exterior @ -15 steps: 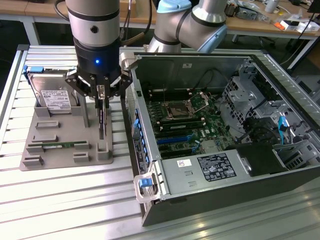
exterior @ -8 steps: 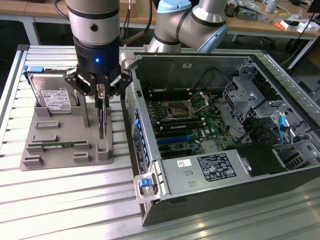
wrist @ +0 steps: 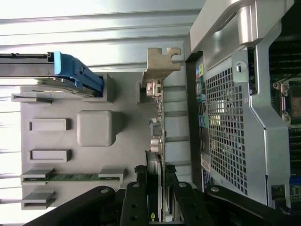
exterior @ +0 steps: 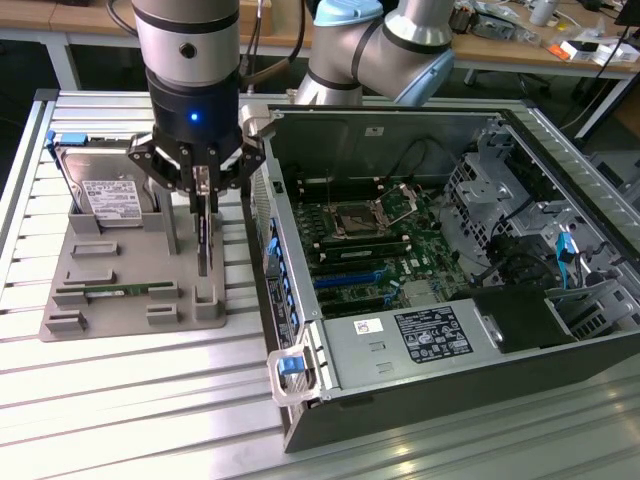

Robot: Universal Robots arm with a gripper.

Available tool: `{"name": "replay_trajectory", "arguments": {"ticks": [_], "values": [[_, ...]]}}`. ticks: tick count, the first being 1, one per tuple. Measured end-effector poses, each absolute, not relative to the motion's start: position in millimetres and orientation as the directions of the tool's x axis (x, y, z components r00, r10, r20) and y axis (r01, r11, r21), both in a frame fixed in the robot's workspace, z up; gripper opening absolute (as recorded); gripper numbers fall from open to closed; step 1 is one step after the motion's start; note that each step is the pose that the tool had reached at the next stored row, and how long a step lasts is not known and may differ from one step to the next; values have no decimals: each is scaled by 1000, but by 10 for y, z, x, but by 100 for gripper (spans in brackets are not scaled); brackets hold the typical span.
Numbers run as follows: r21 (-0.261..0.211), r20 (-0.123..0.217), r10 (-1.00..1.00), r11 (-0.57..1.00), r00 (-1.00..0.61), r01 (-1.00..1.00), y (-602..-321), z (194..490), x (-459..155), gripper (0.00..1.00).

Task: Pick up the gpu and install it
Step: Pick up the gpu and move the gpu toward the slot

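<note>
The gpu is a thin black card standing on edge in the grey holder tray, at the tray's side nearest the computer. Whether its lower edge rests in the holder's slot or hangs just above it, I cannot tell. My gripper is straight above the card and shut on its upper edge. In the wrist view the gpu runs away from my gripper, with a black finger against each face. Its silver-beige bracket is at the far end.
An open computer case lies at the exterior view's right, motherboard up, with blue card slots near its near wall. The tray also holds a silver hard drive with blue rails and a green memory stick. The case's perforated wall is close beside the card.
</note>
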State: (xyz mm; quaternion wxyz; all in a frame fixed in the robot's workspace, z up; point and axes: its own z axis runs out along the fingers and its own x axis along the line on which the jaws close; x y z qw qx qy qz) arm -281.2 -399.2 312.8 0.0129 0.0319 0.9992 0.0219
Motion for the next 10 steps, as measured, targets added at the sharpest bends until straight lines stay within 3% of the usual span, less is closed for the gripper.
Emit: {"name": "replay_trajectory", "arguments": {"ticks": [10], "values": [[45, -25, 64, 997, -998, 63, -3992, 3196, -2812, 27]]}}
